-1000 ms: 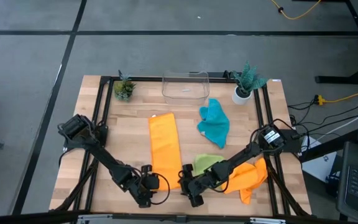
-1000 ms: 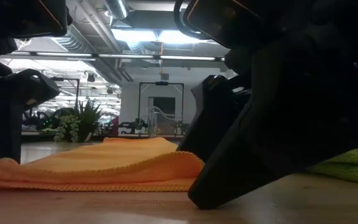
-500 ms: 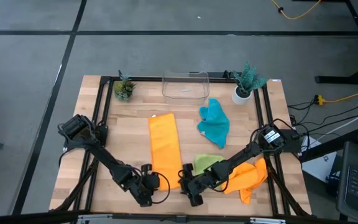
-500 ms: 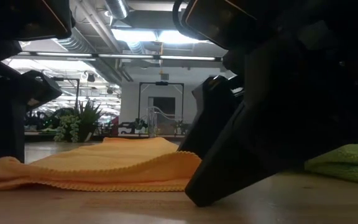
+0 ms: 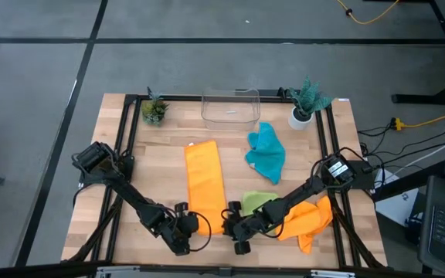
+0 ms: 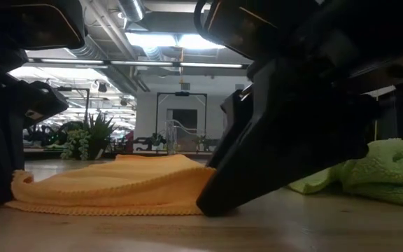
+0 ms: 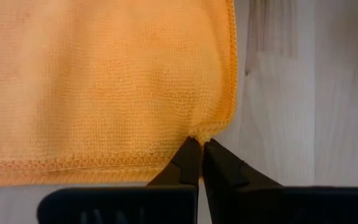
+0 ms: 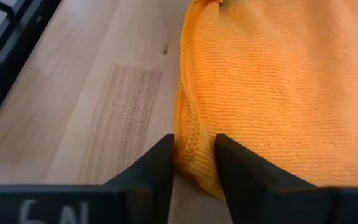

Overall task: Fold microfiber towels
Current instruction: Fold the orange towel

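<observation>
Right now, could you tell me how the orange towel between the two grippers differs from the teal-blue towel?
The orange towel lies flat as a long strip; the teal-blue towel sits crumpled in a heap. The orange towel's near corners are gripped, one by the left gripper, one between the fingers of the right gripper; nothing touches the teal-blue towel. The teal-blue towel lies nearer the clear bin. Both rest on the wooden table.

even overhead light; low view's ceiling lamps glare.
</observation>
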You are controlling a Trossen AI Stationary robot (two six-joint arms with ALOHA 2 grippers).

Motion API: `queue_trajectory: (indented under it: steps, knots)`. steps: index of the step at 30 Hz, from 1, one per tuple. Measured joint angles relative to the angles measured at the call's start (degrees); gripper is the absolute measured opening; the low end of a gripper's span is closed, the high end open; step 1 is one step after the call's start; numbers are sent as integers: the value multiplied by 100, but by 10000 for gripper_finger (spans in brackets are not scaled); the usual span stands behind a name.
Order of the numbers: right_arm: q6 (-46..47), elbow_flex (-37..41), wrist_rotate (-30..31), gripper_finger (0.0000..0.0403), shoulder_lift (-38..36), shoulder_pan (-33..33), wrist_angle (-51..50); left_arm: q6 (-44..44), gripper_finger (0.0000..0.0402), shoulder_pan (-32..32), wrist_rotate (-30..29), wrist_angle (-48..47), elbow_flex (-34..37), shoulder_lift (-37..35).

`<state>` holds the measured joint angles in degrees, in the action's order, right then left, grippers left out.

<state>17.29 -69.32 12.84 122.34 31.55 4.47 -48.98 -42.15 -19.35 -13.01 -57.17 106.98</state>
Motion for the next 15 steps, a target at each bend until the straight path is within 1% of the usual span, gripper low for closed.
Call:
queue_trajectory:
  steps: [3, 7, 8, 12, 15]
  knots:
    - [279, 1, 18, 87, -2, -2, -8, -225, 1, 0, 4, -3, 0, 0]
    - [752, 6, -8, 22, -19, -2, -15, -471, 1, 0, 25, 4, 0, 0]
    - [790, 7, -26, 14, -22, 1, -11, -501, 1, 0, 33, 16, 0, 0]
    - [960, 9, -65, 11, -59, 4, 12, -636, 0, -2, 47, 72, 0, 1]
    - [1160, 16, -91, 7, -113, 7, -43, -689, 0, -4, 119, 313, 9, 17]
